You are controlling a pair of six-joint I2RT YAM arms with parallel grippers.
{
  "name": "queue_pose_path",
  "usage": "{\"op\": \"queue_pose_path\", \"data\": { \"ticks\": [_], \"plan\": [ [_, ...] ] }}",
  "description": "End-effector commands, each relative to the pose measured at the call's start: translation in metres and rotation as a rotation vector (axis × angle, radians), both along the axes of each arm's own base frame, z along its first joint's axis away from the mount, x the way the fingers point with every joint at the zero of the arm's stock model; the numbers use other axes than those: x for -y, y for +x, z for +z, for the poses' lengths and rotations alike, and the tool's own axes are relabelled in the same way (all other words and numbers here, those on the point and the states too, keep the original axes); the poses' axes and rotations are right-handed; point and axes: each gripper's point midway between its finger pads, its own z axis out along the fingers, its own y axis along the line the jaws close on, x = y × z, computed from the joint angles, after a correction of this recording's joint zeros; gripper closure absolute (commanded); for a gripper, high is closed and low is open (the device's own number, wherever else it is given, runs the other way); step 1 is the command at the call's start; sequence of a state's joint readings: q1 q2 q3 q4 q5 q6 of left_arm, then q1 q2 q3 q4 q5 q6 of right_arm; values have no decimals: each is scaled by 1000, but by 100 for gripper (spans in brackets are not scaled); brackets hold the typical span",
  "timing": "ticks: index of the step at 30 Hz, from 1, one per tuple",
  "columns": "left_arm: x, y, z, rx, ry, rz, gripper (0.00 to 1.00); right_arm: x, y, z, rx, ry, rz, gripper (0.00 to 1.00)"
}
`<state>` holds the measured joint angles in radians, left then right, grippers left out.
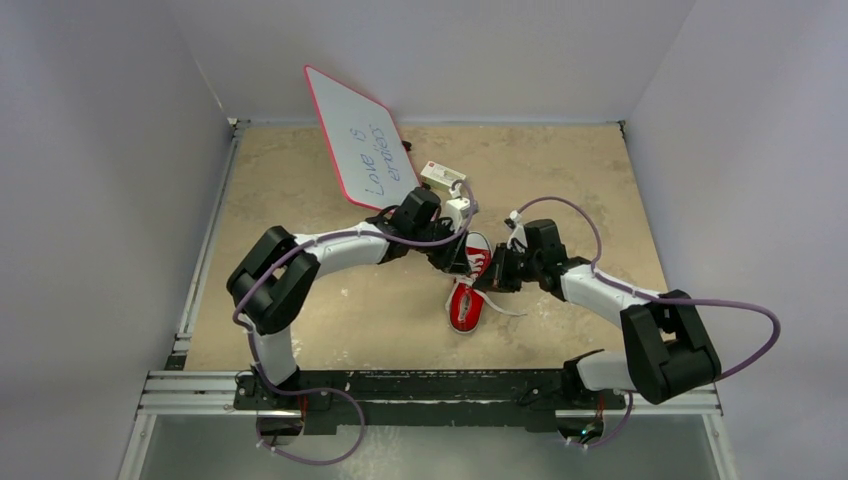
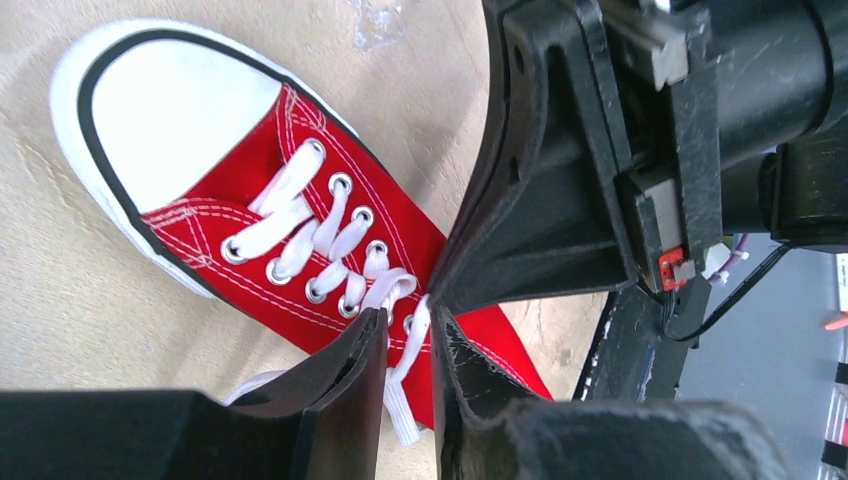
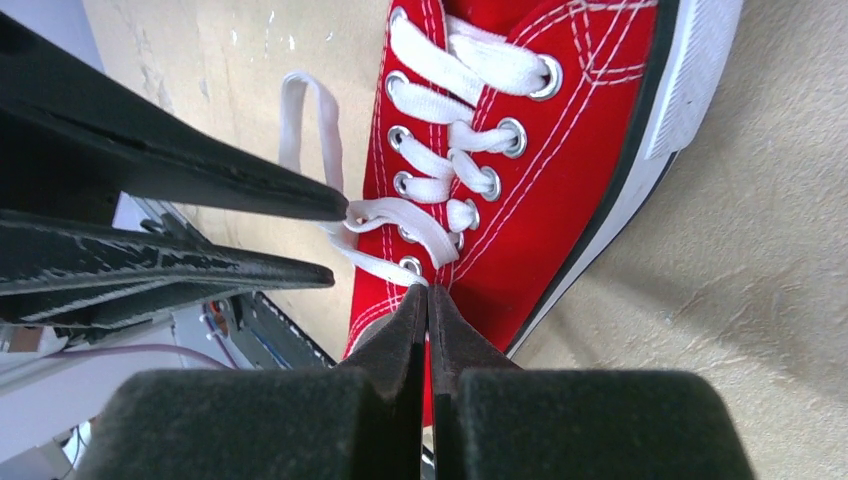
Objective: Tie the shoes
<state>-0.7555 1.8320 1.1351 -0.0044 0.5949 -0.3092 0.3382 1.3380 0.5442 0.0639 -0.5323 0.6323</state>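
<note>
We see the red sneaker (image 1: 466, 303) lying mid-surface, toe away from the arm bases. The right end effector (image 3: 428, 300) is clenched on a white lace (image 3: 400, 215). The left end effector (image 2: 408, 325) stands slightly parted, with lace between its fingers. Pale walls (image 1: 100, 150) enclose the tan surface (image 1: 300, 200).

- Top view: soft, even light falls from overhead. The tan table (image 1: 300, 200) is uniformly bright, with only faint, blurred shadows under the arms (image 1: 330, 245). The whiteboard (image 1: 352, 150) is evenly lit and its writing is readable.
- Left wrist view: the red sneaker (image 2: 405, 228) is sharp and saturated, and its toe cap (image 2: 170, 110) is nearly washed out. The left gripper (image 2: 410, 325), at the bottom edge, is dark and soft.
- Right wrist view: the white laces (image 3: 450, 60) are crisp. A soft shadow lies on the table right of the sole (image 3: 690, 80). The right gripper (image 3: 428, 295), bottom centre, blurs near the lens.
</note>
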Motion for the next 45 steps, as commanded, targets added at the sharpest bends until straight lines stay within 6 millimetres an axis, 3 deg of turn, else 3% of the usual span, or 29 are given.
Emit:
{"op": "queue_pose_path", "data": {
  "ticks": [1,11,17,19,22,23,31,38,45],
  "plan": [
    [7,15,13,73,0,-11,77,-4,-15,2,-12,29,74,100],
    [5,7,-13,47,38,-52,76,-7,3,10,38,36,49,100],
    [6,11,-24,49,60,-36,78,-8,3,12,40,40,51,100],
    [7,12,-23,54,60,-43,82,-7,3,12,43,38,49,100],
    [3,8,-21,60,85,-65,99,-6,6,13,46,31,36,100],
    [2,8,-17,64,87,-68,100,-7,8,14,48,32,30,100],
    [15,6,21,47,-67,-37,100,-11,17,23,75,65,8,100],
    [16,2,33,37,-110,-34,100,-8,22,21,74,51,-35,100],
    [13,-5,30,20,-106,-43,100,-3,31,18,73,39,-121,100]
  ]
}}
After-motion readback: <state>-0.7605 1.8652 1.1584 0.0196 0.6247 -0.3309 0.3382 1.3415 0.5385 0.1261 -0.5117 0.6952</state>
